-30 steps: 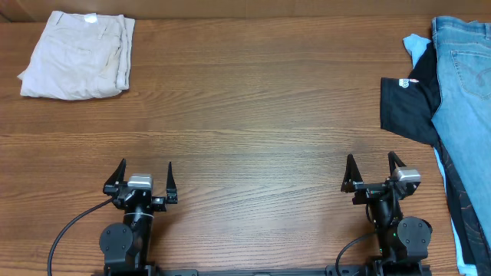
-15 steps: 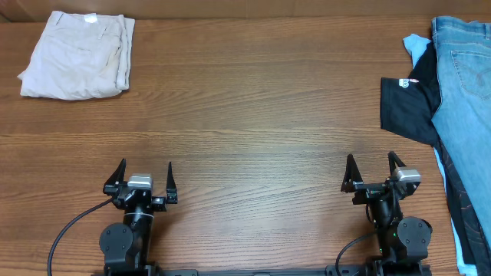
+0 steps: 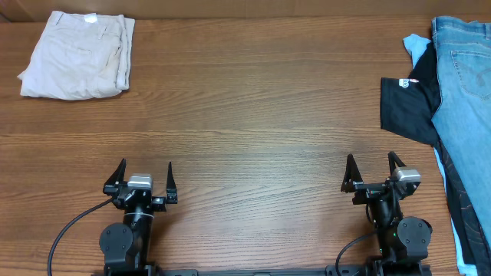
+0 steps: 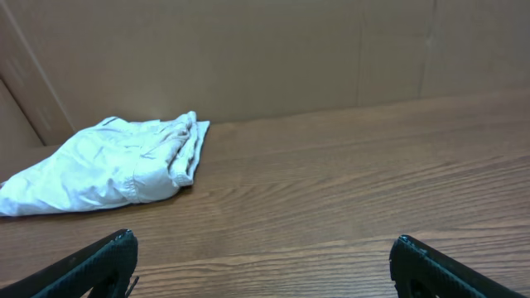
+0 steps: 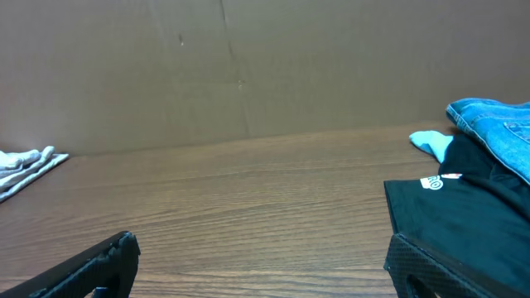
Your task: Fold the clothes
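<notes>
The clothes (image 3: 77, 55), a light beige garment, lie folded in a compact bundle at the table's far left corner; in the left wrist view the clothes (image 4: 116, 165) sit at the left, and the right wrist view catches only an edge of the clothes (image 5: 25, 170). My left gripper (image 3: 145, 172) rests open near the front edge, far from the garment, its fingertips (image 4: 116, 248) wide apart over bare wood. My right gripper (image 3: 372, 165) is open too, at the front right, its fingertips (image 5: 120, 248) spread with nothing between them.
Blue denim jeans (image 3: 464, 84) lie along the right edge, with a black shirt with a white logo (image 3: 410, 103) beside them and a light blue cloth (image 3: 415, 47) peeking out. A brown cardboard wall (image 4: 248, 58) backs the table. Cables trail from both arm bases.
</notes>
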